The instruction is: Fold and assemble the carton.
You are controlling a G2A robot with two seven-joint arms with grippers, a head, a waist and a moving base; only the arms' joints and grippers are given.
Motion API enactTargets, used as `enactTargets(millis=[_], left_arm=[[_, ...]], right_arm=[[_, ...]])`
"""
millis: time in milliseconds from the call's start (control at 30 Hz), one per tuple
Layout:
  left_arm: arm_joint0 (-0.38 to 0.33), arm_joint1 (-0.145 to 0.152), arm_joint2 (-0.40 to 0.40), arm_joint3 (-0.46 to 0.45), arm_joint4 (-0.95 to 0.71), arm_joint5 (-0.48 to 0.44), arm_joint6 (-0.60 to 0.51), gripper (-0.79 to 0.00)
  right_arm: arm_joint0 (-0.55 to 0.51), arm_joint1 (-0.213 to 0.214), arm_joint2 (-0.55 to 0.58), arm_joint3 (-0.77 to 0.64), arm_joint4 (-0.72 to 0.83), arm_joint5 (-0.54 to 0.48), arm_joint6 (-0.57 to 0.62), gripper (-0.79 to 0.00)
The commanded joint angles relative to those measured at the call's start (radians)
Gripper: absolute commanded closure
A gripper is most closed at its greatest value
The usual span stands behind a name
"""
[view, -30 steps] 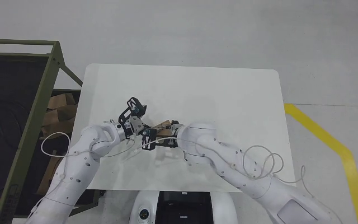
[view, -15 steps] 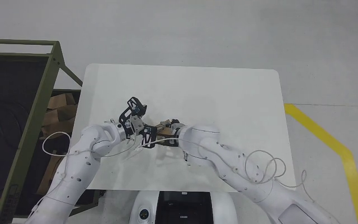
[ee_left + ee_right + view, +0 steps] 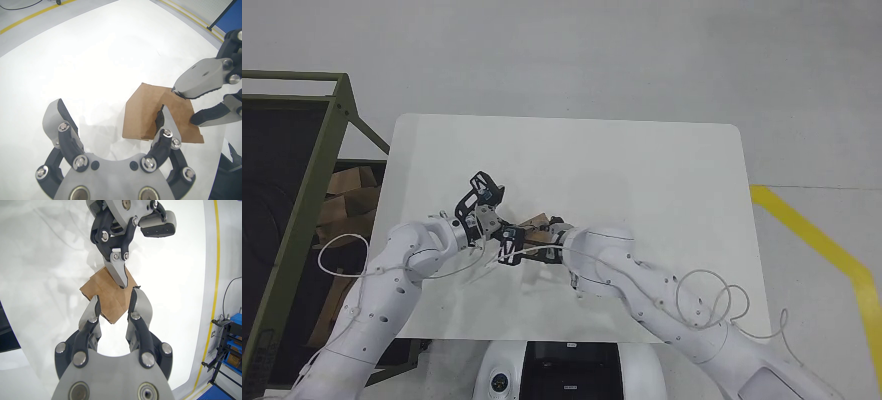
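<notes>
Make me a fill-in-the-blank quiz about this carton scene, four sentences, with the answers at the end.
1. The carton is made of ___ cardboard.
2. The right gripper has the carton ___ its jaws.
3. The left gripper has its jaws wide ___, with one fingertip on the carton.
4. The table under them is ___.
Missing words: brown; between; open; white.

Matt brown cardboard carton (image 3: pixel 138 117), smooth white table (image 3: pixel 94 56), ribbed black pads (image 3: pixel 67 115)

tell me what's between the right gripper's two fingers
The brown carton lies there, spanning the gap between the right gripper's fingers; the right wrist view shows it.
</notes>
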Motion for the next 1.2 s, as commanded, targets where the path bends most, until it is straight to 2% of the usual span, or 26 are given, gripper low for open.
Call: enactTargets(millis=[0,467,767,1167], left_arm=[[-0.002,0.0,0.0,0.004,-0.001,-0.001,0.002,-0.785],[-0.008,0.0,0.004,0.008,-0.001,-0.002,0.001,-0.785],[-0.011,-0.001,0.007,0.011,-0.001,-0.001,0.002,-0.785],[-0.01,0.0,0.007,0.01,0.0,-0.004,0.007,-0.785]], right_arm=[[-0.007,0.001,0.004,0.0,-0.005,0.004,-0.009,-0.302],[-0.054,0.005,0.025,-0.009,-0.075,0.071,-0.061,-0.299],[-0.063,0.001,0.024,-0.004,-0.1,0.083,-0.044,-0.308],[-0.103,0.006,0.052,-0.018,-0.084,0.062,-0.13,-0.308]])
